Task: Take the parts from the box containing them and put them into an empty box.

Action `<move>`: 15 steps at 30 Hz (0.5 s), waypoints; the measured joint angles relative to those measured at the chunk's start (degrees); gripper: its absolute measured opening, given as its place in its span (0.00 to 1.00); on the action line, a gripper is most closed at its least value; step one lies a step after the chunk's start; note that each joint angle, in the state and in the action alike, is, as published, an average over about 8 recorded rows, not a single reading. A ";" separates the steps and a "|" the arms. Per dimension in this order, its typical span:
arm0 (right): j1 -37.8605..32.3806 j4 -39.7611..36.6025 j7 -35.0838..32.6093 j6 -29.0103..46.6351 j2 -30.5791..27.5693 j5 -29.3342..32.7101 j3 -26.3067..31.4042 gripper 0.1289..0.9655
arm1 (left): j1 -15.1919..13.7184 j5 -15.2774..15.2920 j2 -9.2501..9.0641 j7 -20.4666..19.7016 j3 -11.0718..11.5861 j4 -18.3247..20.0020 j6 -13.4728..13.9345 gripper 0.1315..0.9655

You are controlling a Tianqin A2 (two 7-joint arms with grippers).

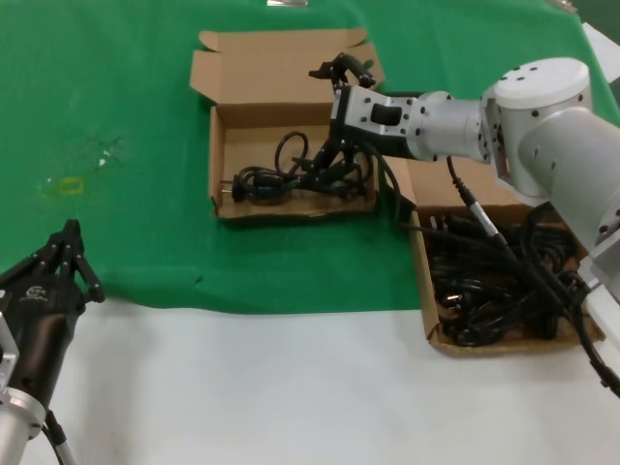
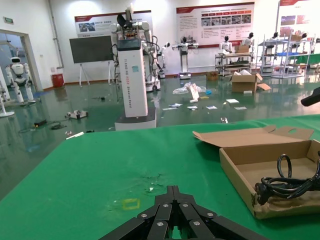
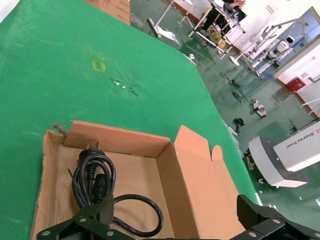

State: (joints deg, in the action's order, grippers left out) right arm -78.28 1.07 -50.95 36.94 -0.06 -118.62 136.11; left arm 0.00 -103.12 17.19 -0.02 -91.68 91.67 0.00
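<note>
Right gripper [image 1: 334, 160] hangs over the far box [image 1: 242, 76], fingers spread wide, a cord [image 1: 291, 174] lying loose beneath; we judge it dropped here. Remaining cords [image 1: 494, 276] fill the right box [image 1: 422, 254]. Left gripper [image 1: 68, 254] waits near-left, fingers pinched together.

A green cloth [image 1: 126, 87] covers the far part of a white table [image 1: 242, 387]; a small yellow square mark [image 1: 70, 185] sits on the cloth.

cloth [image 1: 145, 97]: green, one small yellow mark [image 1: 70, 185]
boxes [image 1: 254, 73]: plain brown cardboard
cords [image 1: 291, 179]: black
table [image 1: 242, 387]: white
right arm [image 1: 542, 107]: silver-grey
pincers [image 1: 334, 155]: black
</note>
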 joint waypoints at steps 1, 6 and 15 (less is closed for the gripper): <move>0.00 -0.02 -0.06 0.01 0.00 0.04 -0.17 0.80 | 0.00 0.00 0.00 0.00 0.00 0.00 0.00 0.01; 0.01 -0.02 -0.13 0.00 -0.01 0.10 -0.36 0.89 | 0.00 0.00 0.00 0.00 0.00 0.00 0.00 0.03; 4.13 4.74 2.55 -1.94 -0.91 0.91 -2.69 0.96 | 0.00 0.00 0.00 0.00 0.00 0.00 0.00 0.06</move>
State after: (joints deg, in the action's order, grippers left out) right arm -74.15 5.81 -48.40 35.01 -0.97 -117.71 133.42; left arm 0.00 -103.12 17.19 -0.02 -91.68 91.67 0.00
